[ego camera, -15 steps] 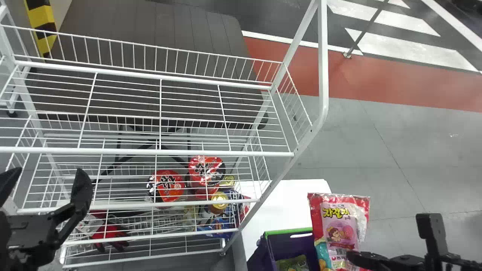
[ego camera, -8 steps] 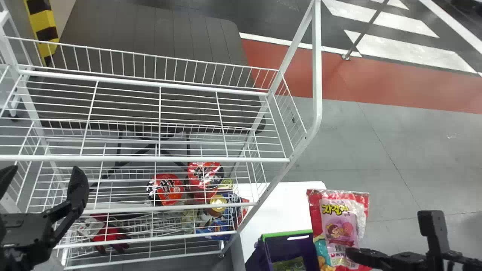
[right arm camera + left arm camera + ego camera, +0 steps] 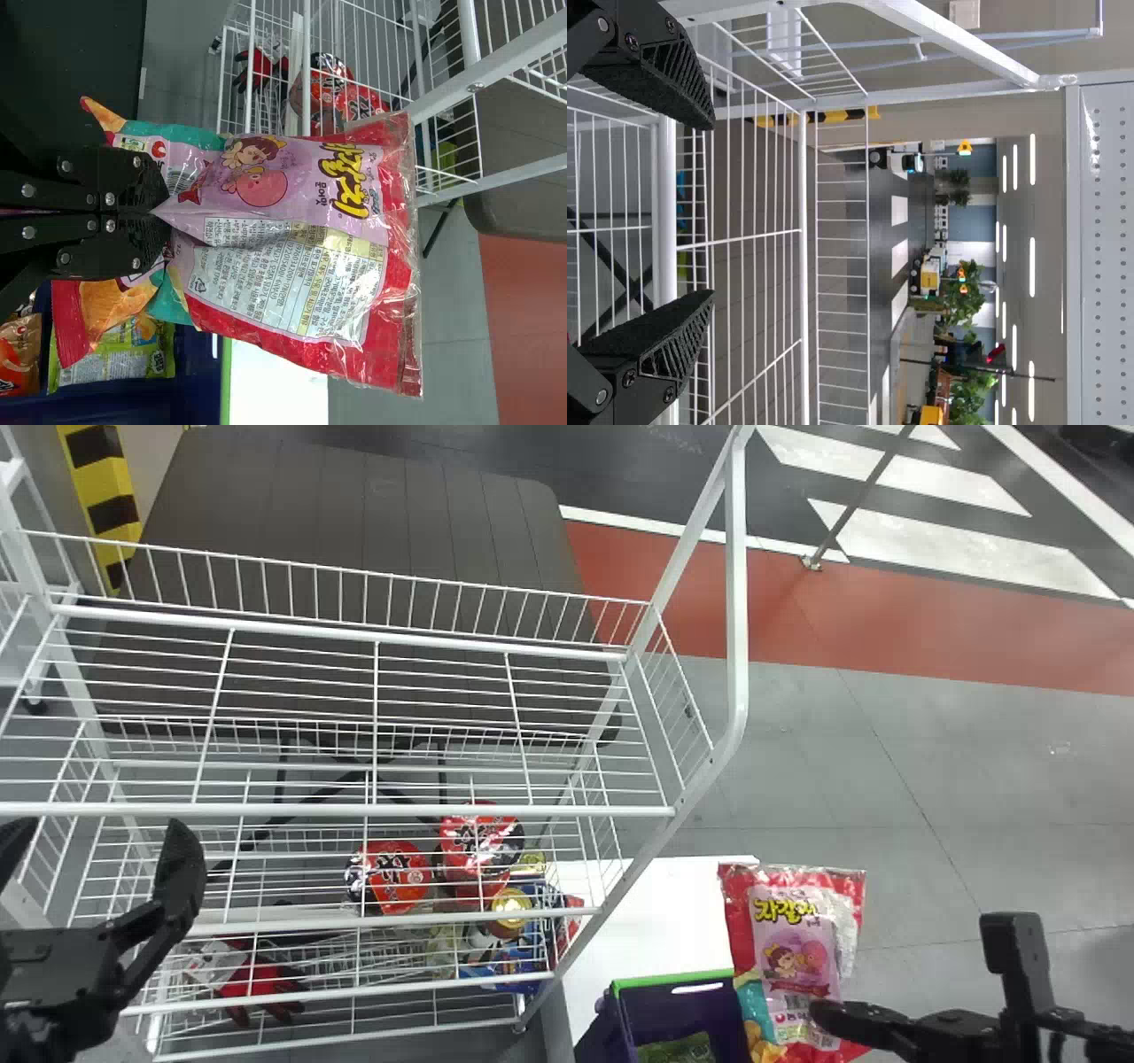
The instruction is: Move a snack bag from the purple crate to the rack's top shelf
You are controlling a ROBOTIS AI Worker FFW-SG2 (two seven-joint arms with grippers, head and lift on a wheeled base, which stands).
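Observation:
At the right of the head view my right gripper (image 3: pixel 824 1020) holds a pink and red snack bag (image 3: pixel 795 948) beside the purple crate (image 3: pixel 687 1010). In the right wrist view the gripper (image 3: pixel 159 212) is shut on the near end of the snack bag (image 3: pixel 292 248), which puckers between the fingers. The white wire rack's top shelf (image 3: pixel 372 638) has nothing lying on it. At the far left of the head view, my left gripper (image 3: pixel 97 868) is parked in front of the rack; in the left wrist view the gripper (image 3: pixel 704 212) stands open, fingers wide apart.
Lower rack shelves hold red noodle cups (image 3: pixel 394 875), a golden-lidded can (image 3: pixel 511 908) and red gloves (image 3: pixel 257 988). More snack bags (image 3: pixel 115 350) lie in the crate, which stands by a white tabletop (image 3: pixel 664 921). The rack's slanted side post (image 3: pixel 656 846) rises between crate and shelf.
The rack and crate sit slightly lower in the head view than before, while the held bag appears a little higher. My right gripper has kept its hold.

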